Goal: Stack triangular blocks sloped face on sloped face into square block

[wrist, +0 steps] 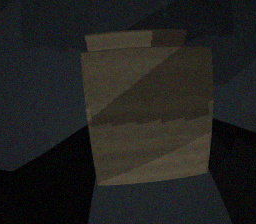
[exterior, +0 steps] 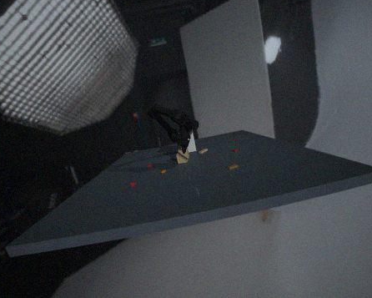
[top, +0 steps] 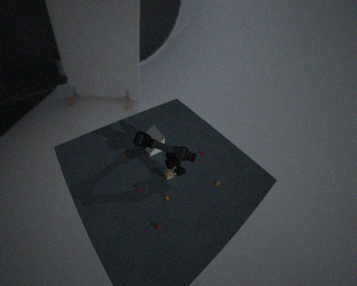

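One triangular block point(wrist: 150, 115) sits clamped in the pincer point(exterior: 184, 151) point(wrist: 147, 126), above the other wooden block point(top: 168, 175) point(exterior: 182, 159) point(wrist: 119, 41).

A pale upright panel point(top: 96, 40) point(exterior: 229, 71) stands beyond the dark table point(top: 212, 220) point(exterior: 204, 196).

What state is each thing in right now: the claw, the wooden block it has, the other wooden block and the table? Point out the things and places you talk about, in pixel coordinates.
Gripper point(top: 176, 171) point(exterior: 184, 150): closed on a block.
Held triangular block point(wrist: 150, 115): gripped, above the other block; whether they touch is unclear.
Lower triangular block point(top: 168, 175) point(exterior: 182, 159) point(wrist: 119, 41): on the table, not gripped.
Table point(top: 212, 220) point(exterior: 154, 204): upright, top facing up, small red and tan pieces lying on it.
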{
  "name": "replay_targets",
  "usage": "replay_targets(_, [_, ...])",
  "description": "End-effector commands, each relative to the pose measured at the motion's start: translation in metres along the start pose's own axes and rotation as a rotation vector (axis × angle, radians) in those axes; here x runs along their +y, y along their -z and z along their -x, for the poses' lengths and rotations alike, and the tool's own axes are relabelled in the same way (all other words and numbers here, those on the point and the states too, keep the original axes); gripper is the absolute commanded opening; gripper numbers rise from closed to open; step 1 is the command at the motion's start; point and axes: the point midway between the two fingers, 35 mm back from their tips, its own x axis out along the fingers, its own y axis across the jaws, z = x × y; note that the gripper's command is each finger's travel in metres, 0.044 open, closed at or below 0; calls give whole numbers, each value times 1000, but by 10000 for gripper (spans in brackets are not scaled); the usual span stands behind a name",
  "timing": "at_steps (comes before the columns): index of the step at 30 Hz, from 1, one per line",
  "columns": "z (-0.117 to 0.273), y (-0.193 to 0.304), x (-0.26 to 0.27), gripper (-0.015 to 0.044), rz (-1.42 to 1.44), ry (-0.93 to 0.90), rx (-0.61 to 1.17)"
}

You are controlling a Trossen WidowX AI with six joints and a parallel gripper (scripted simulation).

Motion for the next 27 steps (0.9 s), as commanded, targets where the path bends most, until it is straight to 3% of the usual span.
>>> replay_targets(1, [1, -1, 1, 0, -2, -7, 0])
replay_targets(27, [0, -1, 3, 0, 0, -12, -1])
